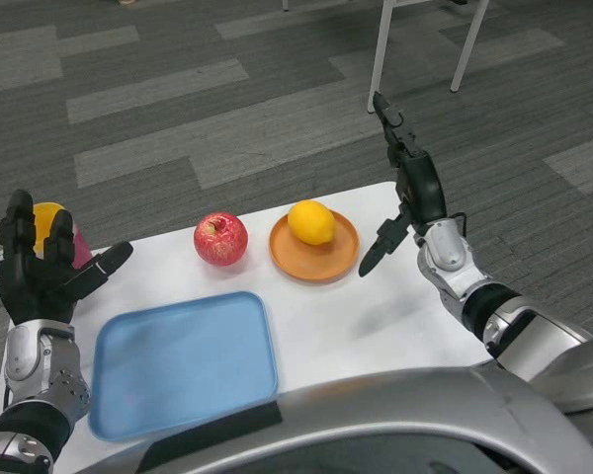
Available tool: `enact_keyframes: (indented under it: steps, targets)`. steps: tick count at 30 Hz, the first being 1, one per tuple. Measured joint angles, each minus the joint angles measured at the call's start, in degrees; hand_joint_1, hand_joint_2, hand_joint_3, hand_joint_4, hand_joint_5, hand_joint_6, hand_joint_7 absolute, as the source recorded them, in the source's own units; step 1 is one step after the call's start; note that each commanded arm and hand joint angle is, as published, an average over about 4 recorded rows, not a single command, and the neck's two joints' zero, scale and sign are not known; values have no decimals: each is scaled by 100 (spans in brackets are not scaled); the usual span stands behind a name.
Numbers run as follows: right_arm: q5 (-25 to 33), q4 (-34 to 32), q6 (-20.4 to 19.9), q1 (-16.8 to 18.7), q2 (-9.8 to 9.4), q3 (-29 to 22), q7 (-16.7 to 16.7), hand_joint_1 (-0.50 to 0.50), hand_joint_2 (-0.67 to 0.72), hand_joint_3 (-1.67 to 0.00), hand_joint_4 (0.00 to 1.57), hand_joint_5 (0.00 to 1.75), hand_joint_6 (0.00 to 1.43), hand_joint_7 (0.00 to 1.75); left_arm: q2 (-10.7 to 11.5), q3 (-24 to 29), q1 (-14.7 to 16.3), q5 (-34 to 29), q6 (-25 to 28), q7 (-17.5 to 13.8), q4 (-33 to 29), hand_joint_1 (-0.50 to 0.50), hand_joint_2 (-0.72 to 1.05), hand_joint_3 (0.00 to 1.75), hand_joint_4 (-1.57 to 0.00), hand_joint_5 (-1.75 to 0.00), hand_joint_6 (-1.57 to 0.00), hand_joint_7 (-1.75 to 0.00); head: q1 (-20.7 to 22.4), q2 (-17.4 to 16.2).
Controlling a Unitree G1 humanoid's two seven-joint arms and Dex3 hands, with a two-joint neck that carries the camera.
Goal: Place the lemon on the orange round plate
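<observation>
- white table (376, 326) fills the lower middle of the frame; i read its far edge just behind the fruit.
- blue tray (183, 360) sits lower left of centre, nothing in it that i can see.
- orange round plate (314, 249) is centre frame, right of the red apple (220, 238), the two near but apart.
- lemon (311, 222) lies on the plate, towards its back half. by my reading the placing is done.
- right hand (407, 183) hangs right of centre, above and beside the plate, fingers spread and pointing up, holding nothing, clear of the lemon.
- left hand (42, 269) is at the left edge, fingers apart and upright, holding nothing.
- what is left, i judge, is a clean withdrawal: i would lift the right hand up and away to the right, so the low finger does not clip the plate rim and roll the fruit.
- hard to make out: a yellow and pink thing (59, 232) behind the left hand, mostly hidden; i cannot tell what it is. the tray's near edge is cut off by the robot's body.
</observation>
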Motion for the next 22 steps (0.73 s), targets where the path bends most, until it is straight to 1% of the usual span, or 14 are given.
enact_keyframes:
  steps: [9,11,13,22]
  targets:
    - [0,1,0,-1,-1,128,-16,-42,60,0,0,0,0,0,3,4,10,6,15,-11,-81,50,52,9,0,-31,0,-21,9,46]
    - [1,1,0,-2,-1,165,-19,-42,57,0,0,0,0,0,3,6,10,7,15,-12,-94,50,52,9,0,-31,0,-21,12,66]
    - [1,1,0,-3,-1,206,-20,-42,53,0,0,0,0,0,3,7,10,8,15,-12,-95,50,52,9,0,-31,0,-21,23,151]
    - [-1,1,0,-29,0,246,-26,-42,53,0,0,0,0,0,3,11,10,8,15,-25,-96,50,52,9,0,-31,0,-21,89,546]
